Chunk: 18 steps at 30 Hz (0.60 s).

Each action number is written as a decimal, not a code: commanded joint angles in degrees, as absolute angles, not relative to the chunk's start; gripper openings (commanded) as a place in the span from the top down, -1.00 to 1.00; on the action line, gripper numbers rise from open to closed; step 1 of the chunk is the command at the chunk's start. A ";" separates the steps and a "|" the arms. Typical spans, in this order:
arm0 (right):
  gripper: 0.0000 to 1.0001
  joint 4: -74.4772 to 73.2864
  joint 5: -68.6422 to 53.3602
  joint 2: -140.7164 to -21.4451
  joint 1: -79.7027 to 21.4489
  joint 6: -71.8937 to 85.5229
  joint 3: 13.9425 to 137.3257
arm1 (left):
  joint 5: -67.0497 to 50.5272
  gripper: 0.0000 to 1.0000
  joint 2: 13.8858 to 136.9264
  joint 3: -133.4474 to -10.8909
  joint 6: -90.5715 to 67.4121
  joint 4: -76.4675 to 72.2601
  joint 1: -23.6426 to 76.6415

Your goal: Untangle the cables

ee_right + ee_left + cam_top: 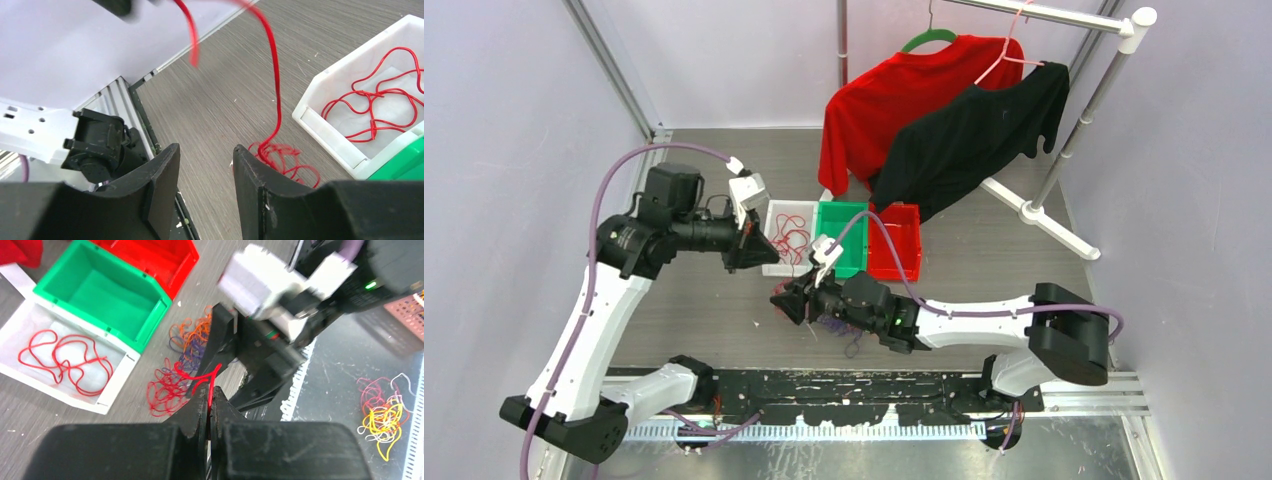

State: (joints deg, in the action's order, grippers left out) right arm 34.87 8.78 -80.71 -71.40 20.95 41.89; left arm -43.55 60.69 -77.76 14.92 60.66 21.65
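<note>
Red cable [210, 382]: thin, limp, near weightless, probably slick. It's pinched near a loose end in the shut left end effector [210, 407] and trails down to the tangled bundle [190, 347] on the surface [50, 415], below and ahead of it. Best hold is a free strand, not the knot. Right end effector [205, 165] is half-open and empty, with red loops just beside its right finger. White bin [112, 387] ahead-left holds one red strand.

The table [984, 260] looks like matt grey wood-grain. The white bin [65, 395], green bin [100, 295] and red bin [165, 260] are smooth, slightly glossy plastic. The cables [167, 390] are thin, smooth-coated wires. Far back, the red shirt [894, 90] and black shirt [984, 140] are matt cloth on a shiny metal rack [1079, 130].
</note>
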 commanded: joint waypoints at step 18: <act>0.01 41.58 19.76 -79.48 -71.19 22.46 38.02 | -47.92 1.00 58.09 -93.09 9.03 62.95 22.32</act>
State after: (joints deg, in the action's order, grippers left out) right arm 38.17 15.05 -84.18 -71.40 20.88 41.45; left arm -46.59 59.20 -90.67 10.35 64.03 22.02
